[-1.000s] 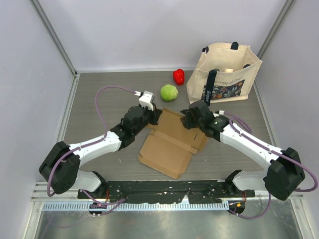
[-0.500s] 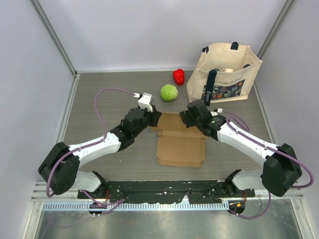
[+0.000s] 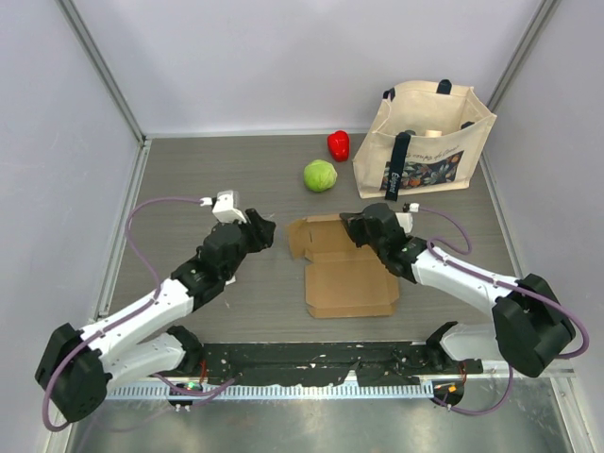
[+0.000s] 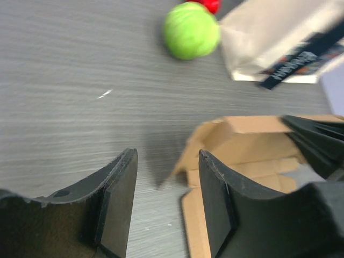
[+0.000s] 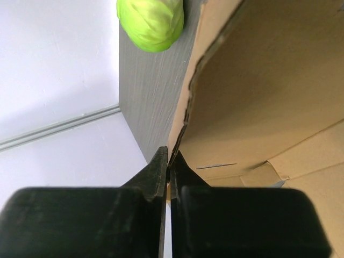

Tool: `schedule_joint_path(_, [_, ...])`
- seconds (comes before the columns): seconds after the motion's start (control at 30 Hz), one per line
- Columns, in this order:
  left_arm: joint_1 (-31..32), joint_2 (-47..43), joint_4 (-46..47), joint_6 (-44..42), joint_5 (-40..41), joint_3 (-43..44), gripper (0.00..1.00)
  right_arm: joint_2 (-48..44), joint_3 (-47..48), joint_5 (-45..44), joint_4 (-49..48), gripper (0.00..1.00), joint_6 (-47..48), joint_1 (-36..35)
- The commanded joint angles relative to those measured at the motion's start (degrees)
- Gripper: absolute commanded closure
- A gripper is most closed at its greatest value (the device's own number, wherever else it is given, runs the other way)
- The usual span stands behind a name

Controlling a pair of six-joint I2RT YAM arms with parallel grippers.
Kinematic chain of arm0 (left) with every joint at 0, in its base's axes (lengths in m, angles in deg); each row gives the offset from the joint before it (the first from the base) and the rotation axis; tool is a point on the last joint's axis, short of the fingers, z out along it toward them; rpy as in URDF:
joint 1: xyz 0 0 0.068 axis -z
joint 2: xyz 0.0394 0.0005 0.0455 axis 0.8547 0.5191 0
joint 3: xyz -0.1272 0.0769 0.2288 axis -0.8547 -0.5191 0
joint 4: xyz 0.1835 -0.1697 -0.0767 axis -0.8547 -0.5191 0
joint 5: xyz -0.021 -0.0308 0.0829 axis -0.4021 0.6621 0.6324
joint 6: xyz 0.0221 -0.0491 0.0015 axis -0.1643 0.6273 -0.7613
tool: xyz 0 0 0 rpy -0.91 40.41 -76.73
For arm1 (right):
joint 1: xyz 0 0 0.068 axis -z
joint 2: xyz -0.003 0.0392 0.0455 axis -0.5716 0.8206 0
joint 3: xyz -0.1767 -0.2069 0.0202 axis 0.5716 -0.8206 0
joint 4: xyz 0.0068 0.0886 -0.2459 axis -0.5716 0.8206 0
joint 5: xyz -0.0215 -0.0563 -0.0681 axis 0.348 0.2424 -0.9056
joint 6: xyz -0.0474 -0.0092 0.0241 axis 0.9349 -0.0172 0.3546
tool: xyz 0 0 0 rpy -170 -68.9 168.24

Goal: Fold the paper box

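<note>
The paper box (image 3: 347, 275), plain brown cardboard, lies mostly flat in the middle of the table with its far flaps (image 3: 317, 234) raised. My right gripper (image 3: 352, 223) is shut on the box's far edge (image 5: 185, 115), the cardboard pinched between its fingers. My left gripper (image 3: 262, 230) stands open to the left of the box, apart from it, with only bare table between its fingers (image 4: 119, 196). The box's left flap (image 4: 215, 134) rises just beyond the left gripper's right finger.
A green cabbage (image 3: 320, 176) and a red pepper (image 3: 338, 144) lie behind the box. A beige tote bag (image 3: 427, 137) with dark handles stands at the back right. A small white scrap (image 4: 104, 94) lies on the grey table (image 3: 189, 189).
The left gripper let go of the box, opened and drew back to the left. The right gripper closed on the box's far edge, and the box turned and slid right.
</note>
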Motion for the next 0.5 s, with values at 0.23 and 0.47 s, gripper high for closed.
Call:
schedule_joint_path(0.23, [-11.6, 22.3, -6.6, 8.2, -14.3, 9.7, 0.64, 0.0, -2.5, 6.2, -7.7, 0.99, 0.2, 3.9])
schedule_joint_path(0.47, [-11.7, 31.9, 0.9, 5.3, -26.2, 14.9, 0.71, -0.8, -5.8, 9.1, -11.7, 0.99, -0.7, 6.2])
